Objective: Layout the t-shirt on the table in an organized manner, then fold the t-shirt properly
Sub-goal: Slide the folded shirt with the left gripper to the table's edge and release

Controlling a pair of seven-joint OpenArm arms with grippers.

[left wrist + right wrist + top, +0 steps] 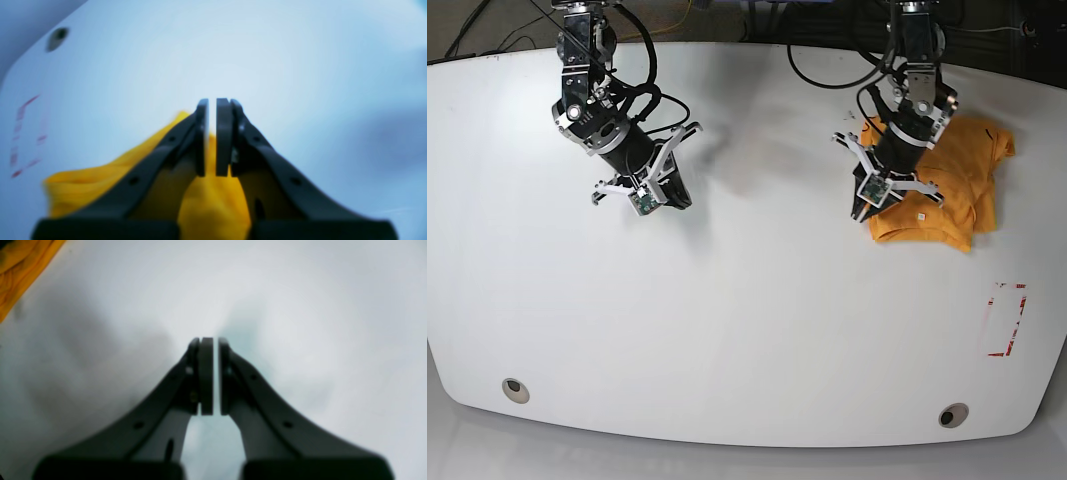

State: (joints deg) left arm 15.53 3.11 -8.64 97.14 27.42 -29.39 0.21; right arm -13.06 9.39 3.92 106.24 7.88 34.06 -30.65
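I see the t-shirt [947,190] bunched in a crumpled heap on the desk [747,320], on its far side near the red tape outline [1007,320]. My left hand [212,136] has its fingers together with nothing between them, and orange cloth shows just behind it. My right hand [210,376], also closed and empty, hangs over bare white surface, well apart from the shirt.
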